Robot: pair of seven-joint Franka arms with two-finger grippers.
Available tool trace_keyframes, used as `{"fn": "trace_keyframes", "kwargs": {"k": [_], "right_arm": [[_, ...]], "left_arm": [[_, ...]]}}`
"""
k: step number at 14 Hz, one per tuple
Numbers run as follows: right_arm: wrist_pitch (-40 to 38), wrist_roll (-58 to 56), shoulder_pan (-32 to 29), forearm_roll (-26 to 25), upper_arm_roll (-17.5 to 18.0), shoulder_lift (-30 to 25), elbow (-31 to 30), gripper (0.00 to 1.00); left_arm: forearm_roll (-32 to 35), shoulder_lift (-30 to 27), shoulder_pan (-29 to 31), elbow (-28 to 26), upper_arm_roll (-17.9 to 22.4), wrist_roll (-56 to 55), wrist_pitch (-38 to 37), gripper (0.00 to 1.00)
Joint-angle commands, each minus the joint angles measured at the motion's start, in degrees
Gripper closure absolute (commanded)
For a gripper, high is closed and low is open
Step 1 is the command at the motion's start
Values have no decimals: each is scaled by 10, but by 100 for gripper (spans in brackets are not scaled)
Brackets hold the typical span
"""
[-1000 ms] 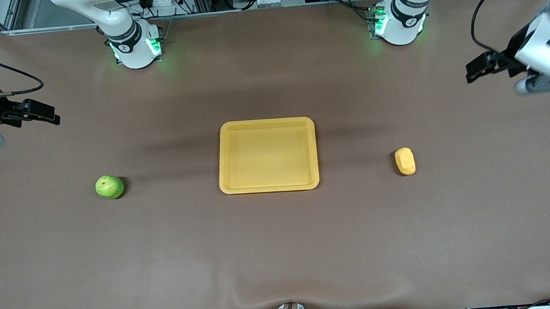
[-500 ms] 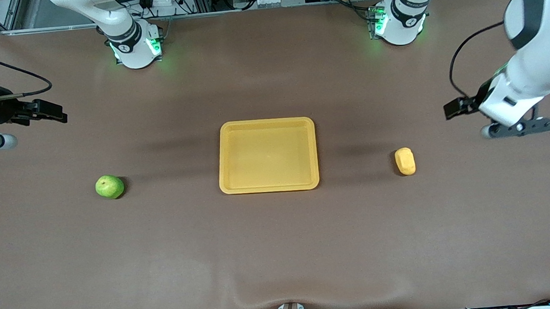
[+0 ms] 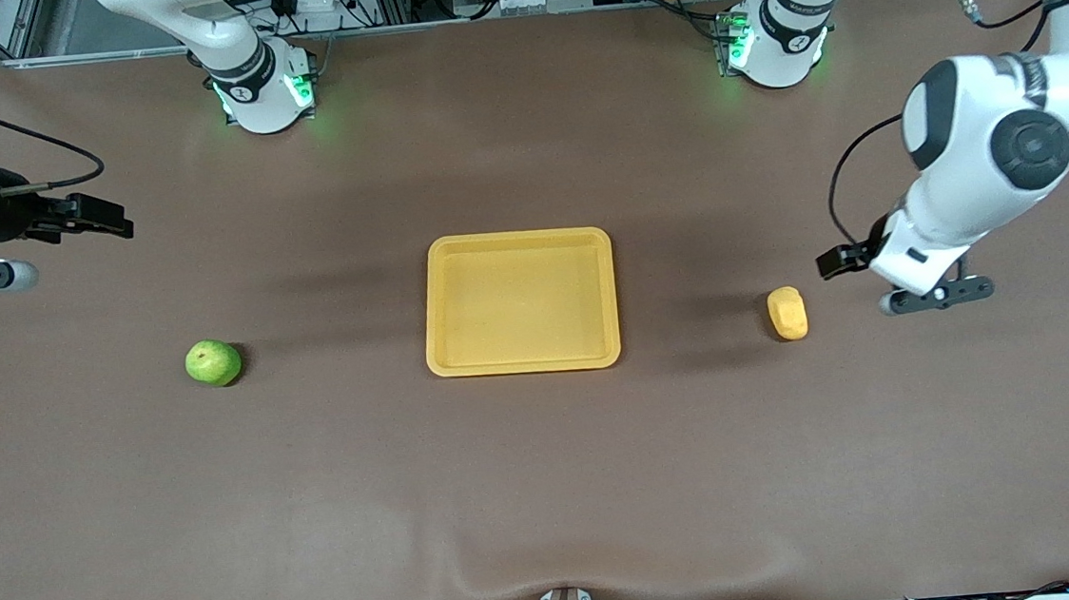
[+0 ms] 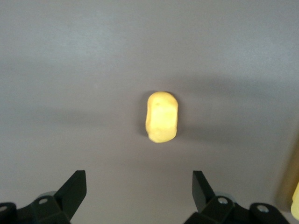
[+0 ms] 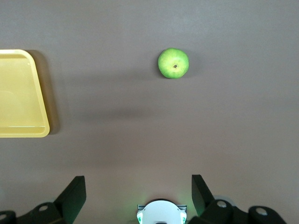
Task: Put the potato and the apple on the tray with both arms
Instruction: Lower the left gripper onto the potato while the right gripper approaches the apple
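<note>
Compared with the frame half a second earlier, the left arm has swung in from its end of the desk [image 3: 549, 490] and lowered, so that the left hand [image 3: 915, 284] now hangs over the bare brown surface just beside the potato [image 3: 787, 312], toward the left arm's end; the right hand [image 3: 33, 230] has barely shifted and hangs over the desk near the right arm's end, well apart from the apple [image 3: 213, 362]. The potato, apple and tray [image 3: 525, 366] lie exactly where they lay before. In the left wrist view the left hand [image 4: 139, 191] has its two black fingers [image 4: 74, 189] spread wide, with the potato [image 4: 162, 116] lying on the desk ahead of the gap and touching neither finger. The potato is oblong with blunt ends; in the front view its long axis runs from the robots' bases toward the front camera, roughly parallel to the tray's short sides. In the right wrist view the right hand [image 5: 139, 191] is likewise spread apart and holds nothing; the apple [image 5: 174, 63] sits ahead of it with its brown stem dimple turned upward, and a corner of the tray [image 5: 39, 126] shows at the edge. The tray lies in the middle of the desk between the two items, with nothing on it.
</note>
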Motion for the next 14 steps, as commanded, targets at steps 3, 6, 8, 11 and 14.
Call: {"fn": "trace_keyframes", "kwargs": {"k": [3,6,8,11,14], "right_arm": [[1,1,5,-1,-4,-2,-9,0],[2,0,3,0,-5,-3,-16,0],[14,-1,1,0,-5,-5,-31,0],[43,-3,2,0,-5,-8,-55,0],[82,-6,1,0,-6,-20,-108,0]], "left_arm": [[9,31,-3,-52,-3,-20,110,0],[9,67,-2,-54,-3,-22,148,0],[9,81,-2,-53,-3,-21,160,0],[9,96,-2,-53,-3,-26,171,3],[8,115,-1,-55,-3,-29,203,6]]}}
